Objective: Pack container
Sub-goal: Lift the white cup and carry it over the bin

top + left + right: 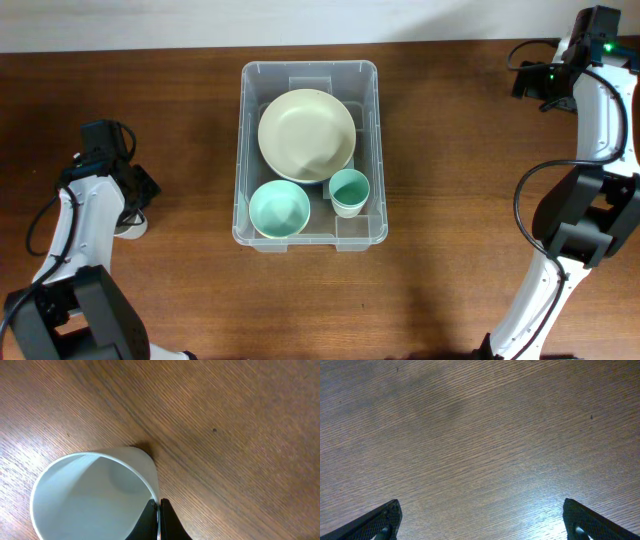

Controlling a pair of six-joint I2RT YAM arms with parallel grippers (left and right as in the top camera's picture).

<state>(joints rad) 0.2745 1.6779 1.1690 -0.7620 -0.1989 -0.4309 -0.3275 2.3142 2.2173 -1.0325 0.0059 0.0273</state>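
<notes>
The step in hand looks like picking up the last loose piece. The large clear rectangular plastic container (241, 150) sits on the brown wooden tabletop (450, 150), midway between the two arms. It already holds a wide, round cream dish (306, 135) at its far end. A mint-green bowl (279, 208) and a smaller mint-green cup (349, 190) stand side by side at its near end. Well to the left of the container, a round white cup (90, 500), plastic by the look of it, stands upright with its mouth open. The left hand (158, 510) is pinched together on the cup's rim, one finger inside the wall and one outside. The right hand (480, 510) hangs spread wide apart over bare wood, well to the right of the container and holding nothing. The next move probably calls for lifting the white cup clear and carrying it right over the container's near wall. It would then need lowering into a free spot, perhaps nested in the green cup, without the thin rim slipping.
</notes>
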